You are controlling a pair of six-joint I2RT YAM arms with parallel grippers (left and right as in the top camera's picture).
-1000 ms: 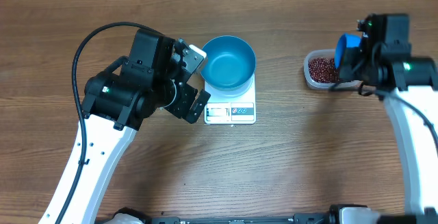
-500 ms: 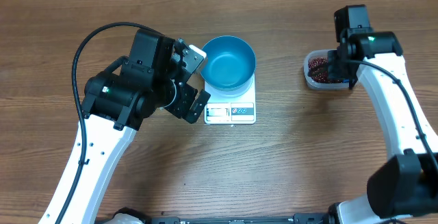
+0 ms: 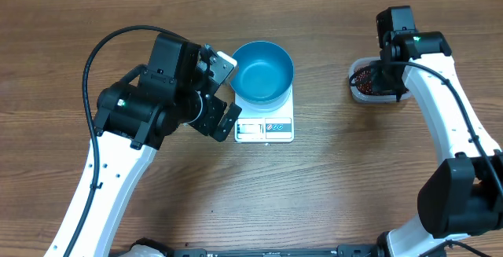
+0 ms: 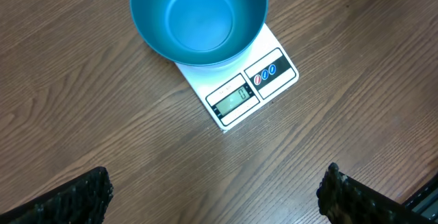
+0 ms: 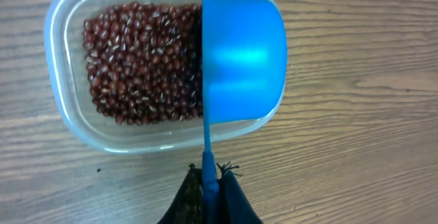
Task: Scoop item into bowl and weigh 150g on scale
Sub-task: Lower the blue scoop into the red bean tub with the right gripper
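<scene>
Right jaws clamp the scoop [image 5: 243, 59] handle; beans [image 5: 140, 63] lie ahead, left of its cup (left jaws gape, idle).

- The right arm [image 3: 444, 115] has swung in from the frame's right edge, and its elbow now shows at the bottom.
- The right jaws, clamped on the scoop [image 5: 243, 59], moved lower over the tub [image 5: 60, 107].
- In the overhead view the scoop has vanished under the arm, and the beans [image 5: 137, 59] are half covered.

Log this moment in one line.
left gripper: open, beside scale | right gripper: shut on scoop, over tub of beans | bowl: empty, on scale
</scene>
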